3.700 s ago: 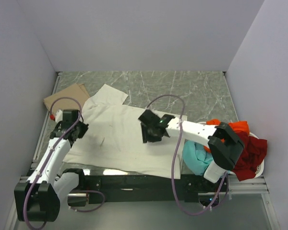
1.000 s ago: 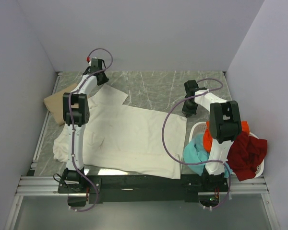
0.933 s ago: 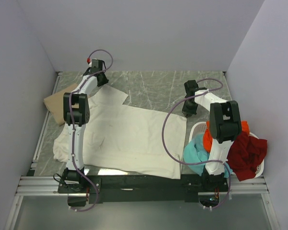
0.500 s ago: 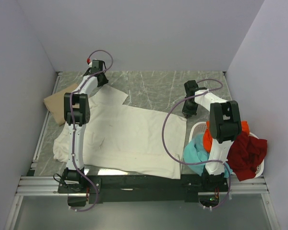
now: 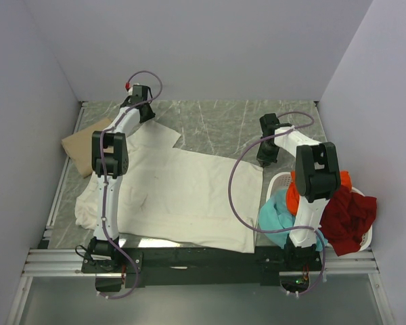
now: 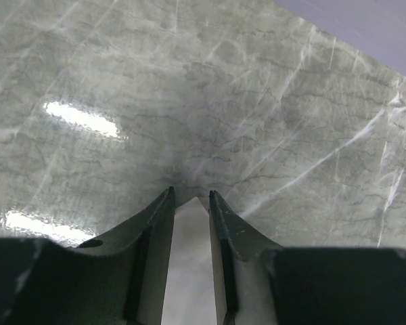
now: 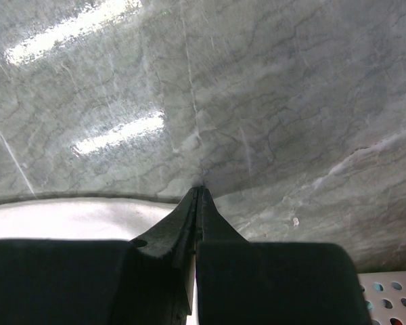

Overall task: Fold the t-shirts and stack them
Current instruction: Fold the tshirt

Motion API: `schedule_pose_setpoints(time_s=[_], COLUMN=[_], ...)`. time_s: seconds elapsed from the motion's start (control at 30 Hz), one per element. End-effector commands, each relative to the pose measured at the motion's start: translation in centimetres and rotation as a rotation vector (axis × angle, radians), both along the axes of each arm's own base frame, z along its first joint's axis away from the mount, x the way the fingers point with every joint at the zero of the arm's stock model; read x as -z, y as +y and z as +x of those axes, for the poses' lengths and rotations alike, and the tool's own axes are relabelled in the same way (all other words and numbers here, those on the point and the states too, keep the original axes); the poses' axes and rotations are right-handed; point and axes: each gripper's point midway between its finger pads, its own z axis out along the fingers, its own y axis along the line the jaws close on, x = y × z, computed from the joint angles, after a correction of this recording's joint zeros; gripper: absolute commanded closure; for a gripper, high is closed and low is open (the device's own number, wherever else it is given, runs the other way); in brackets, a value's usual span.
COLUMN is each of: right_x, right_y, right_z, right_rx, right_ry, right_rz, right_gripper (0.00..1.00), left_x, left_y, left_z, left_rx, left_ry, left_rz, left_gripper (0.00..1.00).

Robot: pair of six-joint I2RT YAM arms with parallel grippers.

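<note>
The large cream-white t-shirt (image 5: pixel 183 196) lies spread flat across the table. My left gripper (image 5: pixel 146 116) is stretched to the back left over its sleeve corner. In the left wrist view its jaws (image 6: pixel 189 195) stand a little apart, open, with the pale sleeve tip (image 6: pixel 188 257) lying between them. My right gripper (image 5: pixel 264 157) is at the shirt's far right corner. Its jaws (image 7: pixel 196 189) are shut, a thin sliver of cloth shows between them, and the shirt's edge (image 7: pixel 54 220) runs in from the left. A tan t-shirt (image 5: pixel 81 139) lies at the left edge.
A white basket (image 5: pixel 277 179) at the right holds orange (image 5: pixel 335 179), teal (image 5: pixel 277 220) and dark red (image 5: pixel 352 217) t-shirts; its rim (image 7: pixel 392 288) shows low in the right wrist view. Bare marble table (image 5: pixel 223 118) lies behind the shirt. Walls close in on three sides.
Since the earliest frame both arms have reached from the shirt's middle and left side out to its far corners. Over the last second the left wrist edged slightly to the right; the right held still.
</note>
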Motion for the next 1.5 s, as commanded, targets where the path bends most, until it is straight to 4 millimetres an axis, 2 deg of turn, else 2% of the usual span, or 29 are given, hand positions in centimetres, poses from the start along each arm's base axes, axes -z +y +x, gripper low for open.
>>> schedule_pose_setpoints(time_s=[0.0,0.3,0.4,0.5,0.53,0.6,0.67,0.8,1.2,1.27,1.33,1.37,1.47], right_x=[-1.7,-2.0,-2.5,-3.9,-5.3,-5.7,-6.6,-8.1,-9.1,-8.6,-9.2,-8.6,-8.9], right_y=[0.0,0.1,0.2,0.4,0.7,0.8,1.0,1.1,0.8,0.7,0.6,0.7,0.5], right_z=[0.1,-0.1,0.2,0.8,1.5,1.8,2.5,4.2,7.4,7.8,8.6,8.6,9.4], right_rx=[-0.002,-0.001,-0.003,-0.003,0.000,0.002,0.000,0.000,-0.002,-0.004,-0.004,-0.003,-0.002], right_ry=[-0.022,-0.031,-0.042,-0.071,-0.103,-0.112,-0.133,-0.172,-0.188,-0.175,-0.192,-0.172,-0.181], right_rz=[0.013,0.020,0.024,0.038,0.051,0.057,0.065,0.061,0.028,0.022,0.017,0.015,0.016], right_gripper=[1.00,1.00,1.00,1.00,1.00,1.00,1.00,1.00,1.00,1.00,1.00,1.00,1.00], left_x=[1.5,3.1,2.7,0.8,-2.7,-3.0,-4.5,-5.7,-10.9,-11.8,-11.7,-12.1,-10.2], left_y=[-0.9,-0.8,-0.8,-0.6,-0.6,-0.6,-0.9,-1.1,0.6,0.5,0.6,0.6,1.4], left_z=[-1.0,-2.0,-2.0,-1.8,-1.0,-1.0,-0.5,0.0,2.1,2.5,2.8,3.1,3.0], left_rx=[0.032,0.032,0.035,0.029,0.022,0.017,0.033,0.044,-0.010,0.000,0.009,0.018,0.003], left_ry=[0.054,0.109,0.105,0.067,-0.021,-0.030,-0.070,-0.098,-0.242,-0.266,-0.268,-0.273,-0.219], left_rz=[0.007,0.013,0.018,0.003,-0.040,-0.059,-0.097,-0.144,-0.230,-0.254,-0.261,-0.256,-0.232], left_gripper=[0.67,1.00,1.00,1.00,1.00,1.00,1.00,1.00,1.00,1.00,1.00,1.00,1.00])
